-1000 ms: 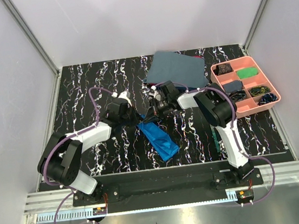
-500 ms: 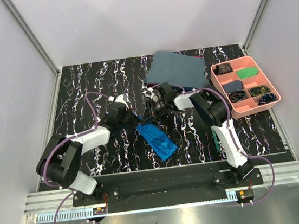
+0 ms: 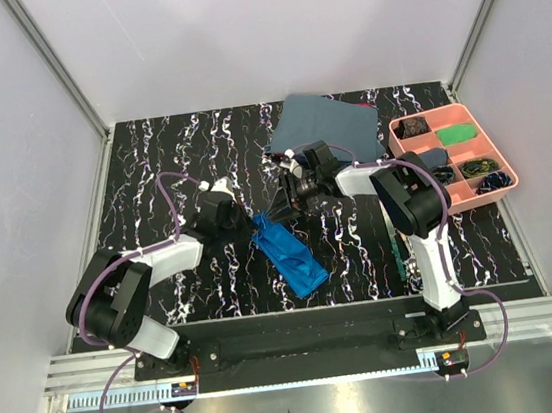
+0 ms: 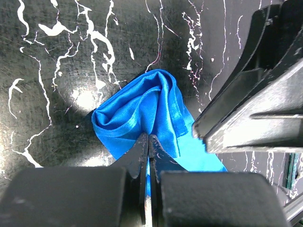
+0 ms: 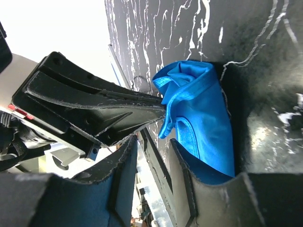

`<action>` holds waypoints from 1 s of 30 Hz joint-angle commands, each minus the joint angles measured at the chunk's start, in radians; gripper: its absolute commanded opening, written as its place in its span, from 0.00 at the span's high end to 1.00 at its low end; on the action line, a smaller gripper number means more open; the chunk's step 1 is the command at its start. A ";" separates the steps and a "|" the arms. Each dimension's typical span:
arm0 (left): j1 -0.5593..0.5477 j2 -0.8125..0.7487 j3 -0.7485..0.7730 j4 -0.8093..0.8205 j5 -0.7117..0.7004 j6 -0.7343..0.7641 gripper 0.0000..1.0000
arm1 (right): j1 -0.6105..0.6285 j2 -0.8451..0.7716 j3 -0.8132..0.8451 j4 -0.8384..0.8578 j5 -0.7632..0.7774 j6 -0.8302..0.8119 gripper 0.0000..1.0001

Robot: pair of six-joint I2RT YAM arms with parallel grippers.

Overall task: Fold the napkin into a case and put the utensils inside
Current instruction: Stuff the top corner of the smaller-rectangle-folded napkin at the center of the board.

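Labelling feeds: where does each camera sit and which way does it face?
Top external: above and behind the bases, looking down on the black marbled table; both arms show.
Left wrist: on that arm, looking down past the shut left gripper at the bright blue shiny napkin.
Right wrist: on that arm, facing the napkin past the open right gripper.
All share the napkin.

Top camera overhead, rear; wrist cameras close, sharing napkin [image 4: 151, 111].

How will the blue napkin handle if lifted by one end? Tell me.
Probably floppy: the napkin lies bunched in soft folds where the left pincer pinches it. Likely slippery, given its sheen. Seems light, being thin cloth.
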 commanded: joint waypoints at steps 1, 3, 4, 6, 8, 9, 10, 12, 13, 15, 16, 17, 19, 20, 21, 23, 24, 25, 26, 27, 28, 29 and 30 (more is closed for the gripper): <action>0.001 -0.029 0.020 0.002 -0.011 0.006 1.00 | -0.024 -0.049 -0.013 -0.015 -0.021 -0.037 0.59; 0.001 -0.033 0.024 -0.004 -0.011 0.009 1.00 | -0.027 -0.044 -0.013 -0.018 -0.003 -0.044 0.64; 0.001 -0.038 0.026 -0.007 -0.012 0.011 1.00 | -0.031 -0.036 -0.011 -0.018 -0.003 -0.044 0.72; 0.001 -0.041 0.026 -0.009 -0.013 0.011 1.00 | -0.033 -0.023 -0.001 -0.018 -0.001 -0.045 0.77; 0.001 -0.041 0.026 -0.009 -0.006 0.013 1.00 | -0.033 0.002 0.012 -0.023 0.000 -0.051 0.86; 0.001 -0.041 0.026 -0.009 -0.005 0.013 1.00 | -0.031 0.008 0.024 -0.028 -0.001 -0.057 0.89; 0.001 -0.039 0.026 -0.009 -0.003 0.013 1.00 | -0.031 0.023 0.030 -0.028 -0.003 -0.059 0.91; 0.001 -0.039 0.026 -0.004 0.000 0.013 1.00 | -0.027 0.037 0.047 -0.031 -0.004 -0.057 0.93; 0.001 -0.041 0.026 -0.004 -0.002 0.011 1.00 | -0.025 0.050 0.053 -0.031 -0.007 -0.057 0.94; 0.001 -0.044 0.026 -0.001 -0.002 0.011 1.00 | -0.011 0.057 0.065 -0.026 -0.007 -0.050 0.94; 0.001 -0.044 0.027 -0.003 0.000 0.009 1.00 | -0.005 0.072 0.071 -0.023 -0.011 -0.047 0.94; 0.001 -0.044 0.029 -0.003 0.000 0.009 1.00 | 0.002 0.080 0.078 -0.011 -0.017 -0.042 0.94; 0.001 -0.044 0.034 -0.004 0.003 0.009 1.00 | 0.013 0.097 0.084 0.014 -0.023 -0.013 0.95; 0.001 -0.044 0.037 -0.007 0.003 0.012 1.00 | 0.018 0.100 0.088 0.026 -0.027 -0.005 0.95; 0.001 -0.042 0.040 -0.007 0.004 0.013 1.00 | 0.028 0.103 0.096 0.028 -0.027 0.002 0.95; 0.001 -0.044 0.043 -0.007 0.004 0.016 1.00 | 0.039 0.113 0.104 0.035 -0.030 0.010 0.95; 0.001 -0.044 0.044 -0.006 0.007 0.014 1.00 | 0.045 0.117 0.107 0.047 -0.032 0.025 0.95; 0.001 -0.042 0.044 -0.004 0.007 0.016 1.00 | 0.055 0.123 0.107 0.058 -0.035 0.034 0.95; 0.001 -0.039 0.047 -0.003 0.010 0.016 1.00 | 0.059 0.126 0.107 0.086 -0.043 0.047 0.95; 0.001 -0.038 0.055 -0.004 0.012 0.017 1.00 | 0.061 0.131 0.104 0.100 -0.046 0.067 0.95; 0.001 -0.032 0.058 -0.007 0.012 0.017 1.00 | 0.071 0.131 0.102 0.110 -0.046 0.076 0.95; 0.001 -0.030 0.060 -0.007 0.015 0.017 1.00 | 0.075 0.131 0.102 0.120 -0.046 0.081 0.95; 0.001 -0.030 0.060 -0.004 0.012 0.017 1.00 | 0.082 0.132 0.105 0.121 -0.044 0.085 0.95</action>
